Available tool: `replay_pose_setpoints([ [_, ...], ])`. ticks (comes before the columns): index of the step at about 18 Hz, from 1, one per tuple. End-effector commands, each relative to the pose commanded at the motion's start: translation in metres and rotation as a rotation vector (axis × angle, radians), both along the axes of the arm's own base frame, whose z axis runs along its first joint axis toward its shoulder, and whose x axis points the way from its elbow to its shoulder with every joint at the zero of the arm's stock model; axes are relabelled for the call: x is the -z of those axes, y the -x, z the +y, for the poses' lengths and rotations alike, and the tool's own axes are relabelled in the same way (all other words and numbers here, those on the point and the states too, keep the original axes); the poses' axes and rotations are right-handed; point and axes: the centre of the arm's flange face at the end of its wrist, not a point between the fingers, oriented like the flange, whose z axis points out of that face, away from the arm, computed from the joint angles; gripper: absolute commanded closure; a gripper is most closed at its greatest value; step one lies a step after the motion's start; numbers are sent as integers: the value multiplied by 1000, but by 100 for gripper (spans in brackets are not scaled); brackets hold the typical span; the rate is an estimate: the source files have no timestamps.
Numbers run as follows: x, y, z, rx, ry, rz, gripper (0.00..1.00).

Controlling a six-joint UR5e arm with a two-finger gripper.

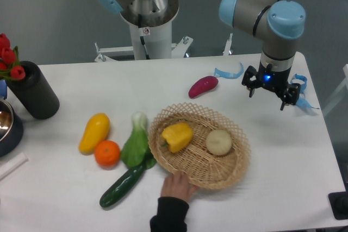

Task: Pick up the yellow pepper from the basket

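Observation:
The yellow pepper (176, 136) lies in the left half of the woven basket (236, 169), near the table's front centre. A pale round vegetable (219, 142) sits beside it in the basket's right half. My gripper (267, 95) hangs over the table to the upper right of the basket, well apart from the pepper. Its dark fingers (285, 99) point downward with a gap between them and nothing held.
A person's hand (176, 187) holds the basket's front rim. Left of the basket lie a bok choy (136, 142), a cucumber (122, 186), an orange (107, 153) and a yellow mango-like fruit (94, 132). A purple eggplant (203, 86) lies behind. A black vase (33, 90) stands far left.

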Motion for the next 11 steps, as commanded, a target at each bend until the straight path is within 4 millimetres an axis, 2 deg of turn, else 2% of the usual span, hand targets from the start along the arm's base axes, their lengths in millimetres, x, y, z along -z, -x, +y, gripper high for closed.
replay_pose_setpoints([
  [7, 1, 1, 1, 0, -17, -6, 0],
  [11, 8, -8, 7, -25, -38, -31, 0],
])
